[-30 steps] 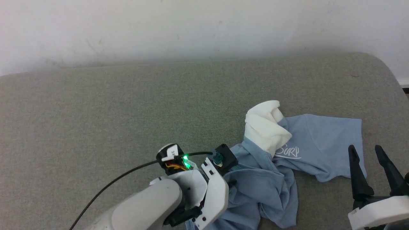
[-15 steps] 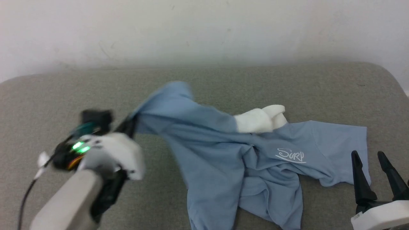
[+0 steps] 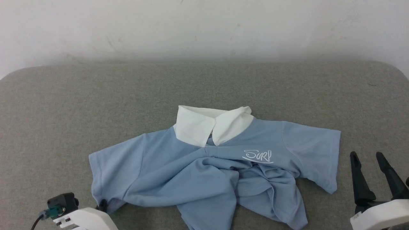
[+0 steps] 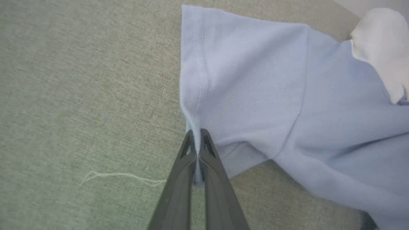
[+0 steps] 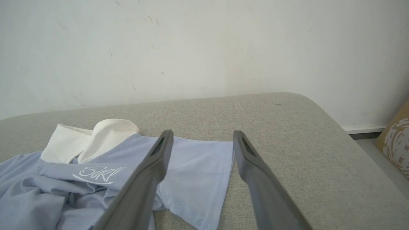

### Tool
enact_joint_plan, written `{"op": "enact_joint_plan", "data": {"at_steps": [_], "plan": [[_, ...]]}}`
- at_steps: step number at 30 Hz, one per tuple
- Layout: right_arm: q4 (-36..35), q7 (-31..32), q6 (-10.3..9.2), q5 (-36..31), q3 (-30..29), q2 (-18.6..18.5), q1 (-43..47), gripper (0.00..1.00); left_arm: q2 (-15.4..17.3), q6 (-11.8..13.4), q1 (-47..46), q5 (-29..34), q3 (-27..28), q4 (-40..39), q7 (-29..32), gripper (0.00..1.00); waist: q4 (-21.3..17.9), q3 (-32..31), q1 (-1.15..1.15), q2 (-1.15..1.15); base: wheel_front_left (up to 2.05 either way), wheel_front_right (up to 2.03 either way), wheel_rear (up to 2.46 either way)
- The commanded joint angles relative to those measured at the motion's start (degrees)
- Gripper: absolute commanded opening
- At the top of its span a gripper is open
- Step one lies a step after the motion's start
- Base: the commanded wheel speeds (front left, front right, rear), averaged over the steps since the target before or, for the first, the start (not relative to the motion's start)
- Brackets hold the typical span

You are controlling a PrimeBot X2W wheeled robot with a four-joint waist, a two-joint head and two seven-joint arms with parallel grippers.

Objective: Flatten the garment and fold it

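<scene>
Head view: a light blue polo shirt, the garment (image 3: 166, 166), lies chest-up near the middle of a grey fabric-covered tabletop (image 3: 96, 95). Its white collar (image 3: 204, 127) points to the far side, toward a white wall (image 3: 204, 25). The sleeves reach out left and right, so its widest line runs left to right. A white script logo (image 3: 257, 156) reads upright. The lower body is bunched in folds toward the near edge and is cut off by the frame, and the collar flaps hide the placket. The left hand (image 3: 102, 204) is mostly cut off at the near left, with only a dark tip meeting the left sleeve. The right hand (image 3: 366, 156) is at the near right, apart from the right sleeve, with its fingers spread and empty.

Left wrist view: the left hand is clenched on the hem of the left sleeve, with cloth pinched between its two fingers. A loose white thread (image 4: 121, 175) lies on the tabletop beside them.

Right wrist view: the released right hand points across the right sleeve toward the wall. A brown box (image 5: 396, 140) is cut off at the right.
</scene>
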Motion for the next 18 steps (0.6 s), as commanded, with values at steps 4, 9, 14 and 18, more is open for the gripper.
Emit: {"op": "enact_joint_plan", "data": {"at_steps": [4, 9, 14, 18], "plan": [[-0.44, 0.02, -0.03, -0.25, 0.37, 0.14, -0.5, 1.0, -0.81, -1.85, -0.4, -1.28, 0.56, -0.26, -0.63, 1.0, 0.24, -0.43, 0.0, 0.0, 0.0, 0.0, 0.0], [-0.85, 0.18, -0.03, -0.32, 0.55, 0.14, -0.4, 1.0, 2.94, -2.67, -3.71, 0.52, 1.95, -3.35, -1.2, 1.0, 0.0, -0.88, 0.0, 0.0, 0.0, 0.0, 0.0], [-0.83, -0.16, -0.03, 0.05, 0.78, 0.14, -0.46, 1.0, 8.37, -4.26, -8.86, 2.27, 1.82, -6.93, 2.85, 1.0, -0.7, -0.04, 0.0, 0.0, 0.0, 0.0, 0.0], [-0.76, -0.25, -0.03, 0.0, 1.35, 0.14, -1.44, 1.0, 11.84, -8.81, -15.22, 2.89, -0.48, -6.05, 8.75, 1.0, -1.72, 1.76, 0.0, 0.0, 0.0, 0.0, 0.0]]}}
